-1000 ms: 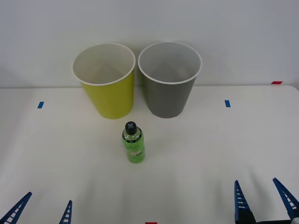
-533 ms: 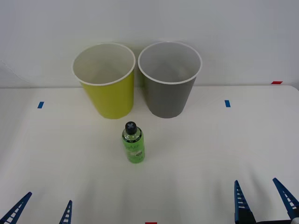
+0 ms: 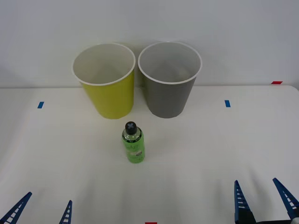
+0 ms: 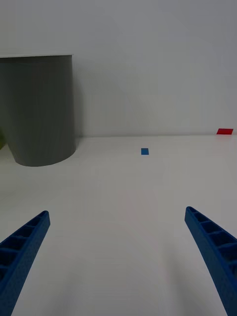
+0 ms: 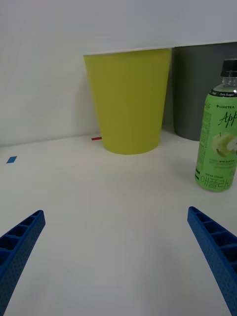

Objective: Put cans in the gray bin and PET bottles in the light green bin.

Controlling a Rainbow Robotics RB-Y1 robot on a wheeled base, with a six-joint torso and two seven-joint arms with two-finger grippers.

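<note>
A small PET bottle (image 3: pixel 133 143) with green drink and a black cap stands upright mid-table, just in front of the two bins; it also appears in the left wrist view (image 5: pixel 218 136). The light green bin (image 3: pixel 104 80) stands at the back, left of the gray bin (image 3: pixel 169 78), both upright and side by side. In the wrist views the light green bin (image 5: pixel 129 98) and gray bin (image 4: pixel 39 108) rise tall. My left gripper (image 3: pixel 42 213) is open at the near left edge, holding nothing. My right gripper (image 3: pixel 264 200) is open at the near right edge, also holding nothing. No can is visible.
Small blue tape marks (image 3: pixel 40 104) (image 3: pixel 227 103) lie on the white table at left and right. A red mark (image 3: pixel 276 82) sits at the far right edge and another (image 3: pixel 150 223) at the near edge. A white wall stands behind the bins.
</note>
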